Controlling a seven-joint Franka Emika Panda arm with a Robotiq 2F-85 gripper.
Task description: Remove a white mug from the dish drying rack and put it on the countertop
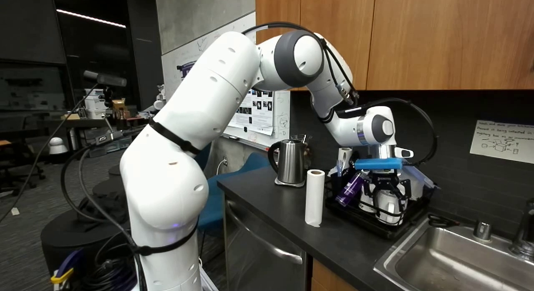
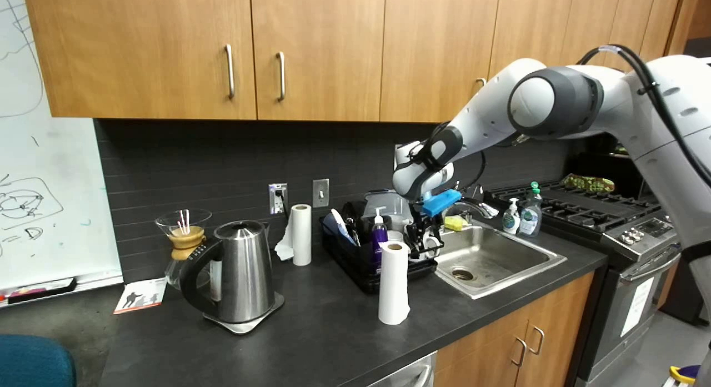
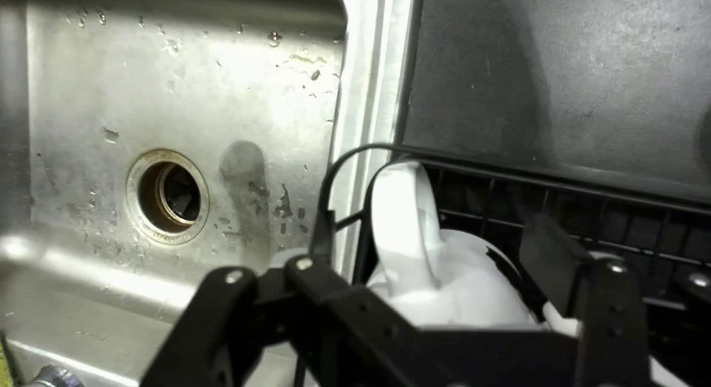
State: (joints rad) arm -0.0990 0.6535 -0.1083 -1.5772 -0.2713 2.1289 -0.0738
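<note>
The black two-fingered gripper [image 3: 436, 240] points down into the low black rectangular wire dish drying rack [image 2: 347, 262], its fingers [image 3: 547, 259] apart, one on each side of the small plain white ceramic mug [image 3: 477, 276]. In the wrist view a gap shows between the mug and the fingertip on the sink side; contact on the opposite side is hard to judge. The mug is in the rack, at the corner beside the steel sink basin [image 3: 361, 87], with its loop handle [image 3: 397, 226] close to the rack's rim; I cannot tell whether it is upright or upside down. A purple bottle with a white pump [image 2: 380, 237] is also in the rack, near the gripper. The rack rests on the long dark grey-black countertop [image 2: 311, 342]. One tall white paper-towel roll [image 2: 394, 284] stands upright just in front of it; a brushed-steel kettle with a black handle [image 2: 244, 270] stands well apart. A bright blue flat piece [image 1: 379, 163] sits above the gripper on the white jointed robot arm [image 1: 233, 69].
</note>
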